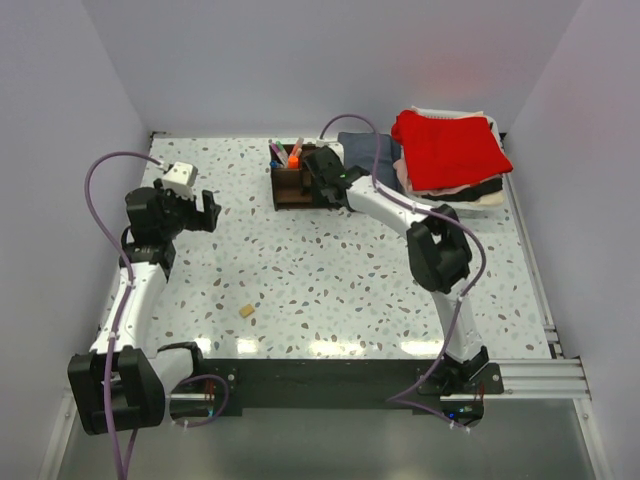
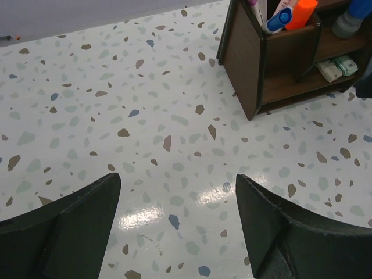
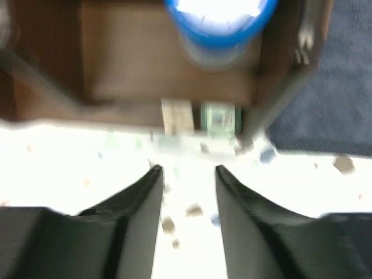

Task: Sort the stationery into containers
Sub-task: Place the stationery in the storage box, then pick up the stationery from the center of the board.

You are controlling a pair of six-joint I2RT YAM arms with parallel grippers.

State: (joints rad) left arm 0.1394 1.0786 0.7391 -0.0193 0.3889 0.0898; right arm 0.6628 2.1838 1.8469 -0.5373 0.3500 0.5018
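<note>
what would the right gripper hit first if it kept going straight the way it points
Most likely the organizer's low front compartment, where the tan block and pale green piece lie just ahead of the open right gripper. Blurred view, so depth is uncertain.

The small dark brown wooden desk organizer (image 1: 290, 190) stands at the far middle of the speckled white table (image 1: 330, 280). Slim pens (image 1: 290, 152) stand upright in its rear left compartment. In a low compartment the pale green piece (image 2: 347, 64) lies beside a small pale block (image 2: 329, 70), with a blue-capped bottle (image 3: 218, 23) behind them. The pile of folded red and dark clothes (image 1: 450, 150) sits to the organizer's right. A small tan block (image 1: 245, 312) lies well apart, at the near left.
</note>
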